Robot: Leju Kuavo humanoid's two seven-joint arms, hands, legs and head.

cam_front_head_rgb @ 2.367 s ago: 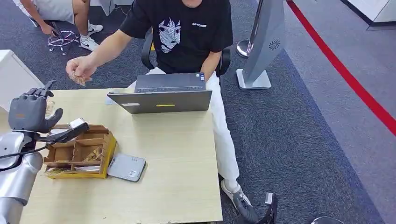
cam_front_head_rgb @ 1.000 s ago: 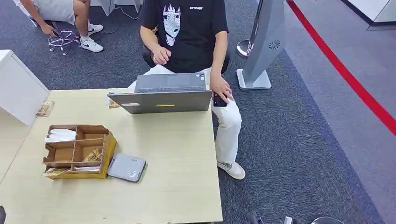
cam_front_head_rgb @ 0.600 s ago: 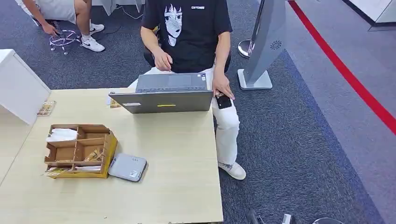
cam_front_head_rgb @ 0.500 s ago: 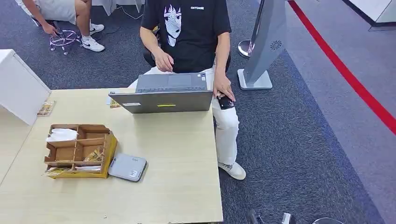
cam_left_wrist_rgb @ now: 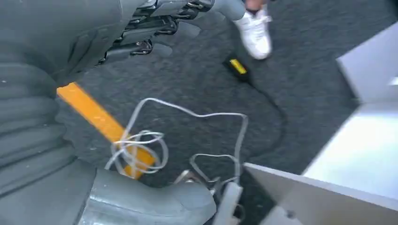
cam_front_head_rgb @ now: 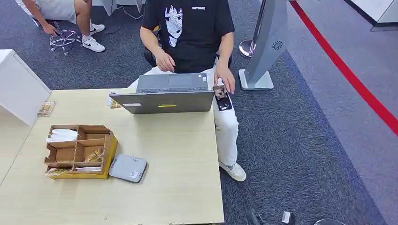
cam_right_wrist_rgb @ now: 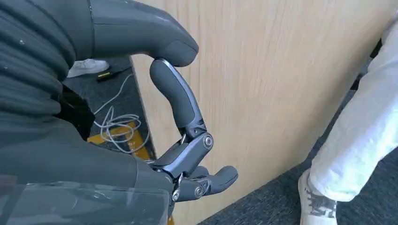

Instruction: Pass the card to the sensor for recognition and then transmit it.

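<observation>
A grey flat card sensor (cam_front_head_rgb: 128, 168) lies on the wooden table (cam_front_head_rgb: 178, 154), against the right side of a yellow and brown organizer box (cam_front_head_rgb: 80, 151) with cards in its compartments. One loose card (cam_front_head_rgb: 46, 108) lies at the table's far left, and another small card (cam_front_head_rgb: 115, 104) beside the laptop (cam_front_head_rgb: 166, 93). My left hand (cam_left_wrist_rgb: 61, 56) hangs over the carpet with its fingers (cam_left_wrist_rgb: 159, 23) and thumb apart and nothing between them. My right hand (cam_right_wrist_rgb: 108, 159) hangs beside the table's wooden side panel, fingers loosely bent, holding nothing.
A person in a black T-shirt (cam_front_head_rgb: 187, 28) sits behind the laptop, holding a phone (cam_front_head_rgb: 222, 97) at its right side. A white cabinet (cam_front_head_rgb: 19, 89) stands at the left. Cables (cam_left_wrist_rgb: 187, 140) lie on the floor near yellow tape. A grey stand (cam_front_head_rgb: 267, 42) is at the back right.
My left hand, raised by the organizer box 2.4 s ago, has dropped out of the head view. The person has pulled their arm back and lifted a phone beside the laptop.
</observation>
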